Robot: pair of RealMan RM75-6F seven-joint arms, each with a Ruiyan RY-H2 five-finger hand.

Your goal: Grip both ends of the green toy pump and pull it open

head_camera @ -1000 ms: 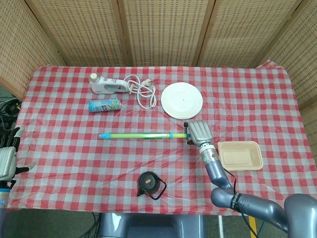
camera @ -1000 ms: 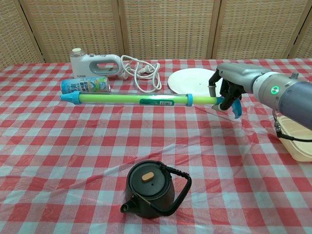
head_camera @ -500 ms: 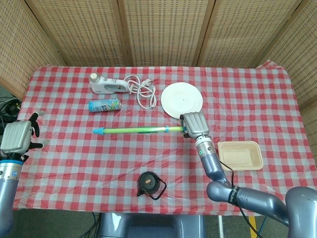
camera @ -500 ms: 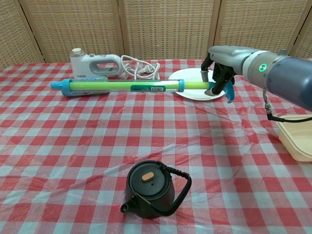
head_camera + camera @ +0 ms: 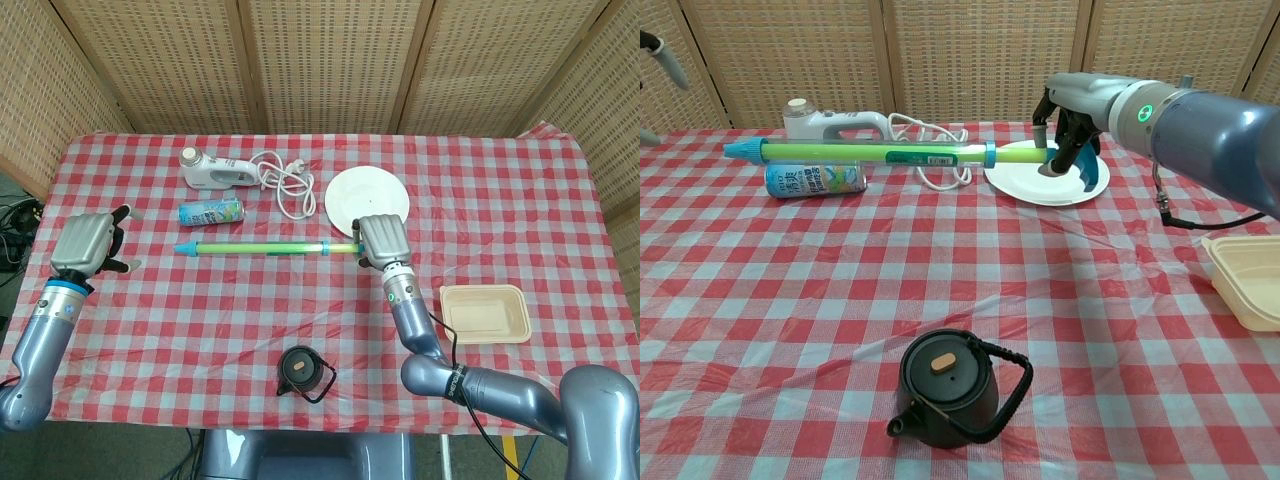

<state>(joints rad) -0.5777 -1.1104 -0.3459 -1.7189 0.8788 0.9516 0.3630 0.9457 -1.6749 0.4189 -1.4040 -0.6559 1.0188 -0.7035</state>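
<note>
The green toy pump (image 5: 262,246) (image 5: 868,152) is a long green tube with a blue tip at its left end. It is held level in the air above the table. My right hand (image 5: 380,240) (image 5: 1072,112) grips its right handle end. My left hand (image 5: 88,240) is up at the table's left side with its fingers apart and nothing in it, a short way left of the pump's blue tip (image 5: 184,249). In the chest view only fingertips (image 5: 662,56) of the left hand show at the top left corner.
A white plate (image 5: 367,202) (image 5: 1028,189) lies just behind the right hand. A blue can (image 5: 211,212), a white hand mixer (image 5: 215,170) with its cord, a black kettle (image 5: 301,371) (image 5: 946,385) at the front and a beige tray (image 5: 485,313) at the right stand on the checked cloth.
My right hand has lifted the pump and carried it up and to the left. My left hand has risen from the table's left edge and moved in toward the pump's tip.
</note>
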